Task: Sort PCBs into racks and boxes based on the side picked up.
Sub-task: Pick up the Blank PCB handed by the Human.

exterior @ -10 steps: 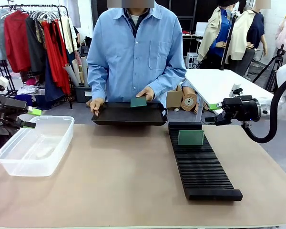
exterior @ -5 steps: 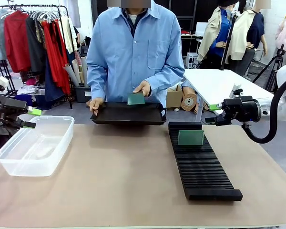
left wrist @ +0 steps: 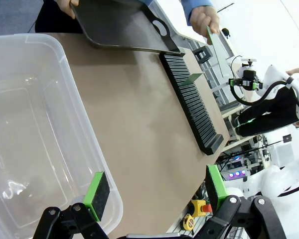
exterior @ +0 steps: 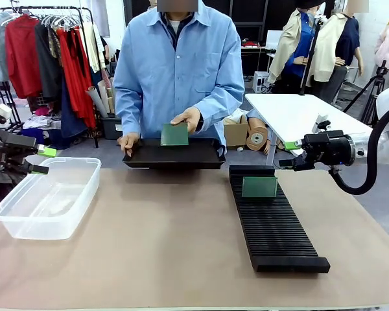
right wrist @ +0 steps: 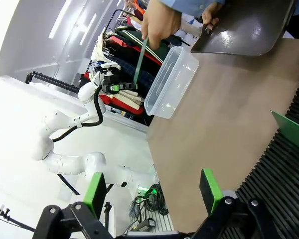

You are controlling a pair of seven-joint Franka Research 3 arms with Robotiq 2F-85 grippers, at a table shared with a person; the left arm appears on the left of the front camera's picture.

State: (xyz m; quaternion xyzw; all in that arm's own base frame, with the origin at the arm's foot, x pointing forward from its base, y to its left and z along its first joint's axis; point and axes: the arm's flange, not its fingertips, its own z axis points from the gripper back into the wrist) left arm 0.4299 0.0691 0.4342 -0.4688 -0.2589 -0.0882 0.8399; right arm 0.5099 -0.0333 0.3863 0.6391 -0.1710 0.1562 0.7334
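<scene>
A person's hand holds one green PCB [exterior: 175, 134] upright just above the shallow black tray [exterior: 175, 156]; the same PCB [left wrist: 217, 45] appears edge-on in the left wrist view, and the held PCB [right wrist: 139, 57] also appears in the right wrist view. Another PCB [exterior: 259, 186] stands in a far slot of the black rack [exterior: 275, 223]. The clear box [exterior: 48, 197] sits at the table's left. My left gripper [exterior: 44, 161] hovers open over the box's far left rim [left wrist: 84, 144]. My right gripper [exterior: 286, 154] hangs open beyond the rack's far end [right wrist: 279, 179].
The person's other hand grips the tray's left edge [left wrist: 119, 25]. A white table [exterior: 298, 113], cardboard rolls and a clothes rail stand behind the person. Bare brown tabletop [exterior: 162, 233] lies between box and rack.
The person's hand lifted the PCB out of the tray and shifted it left, turning its face toward me. Both arms stayed still.
</scene>
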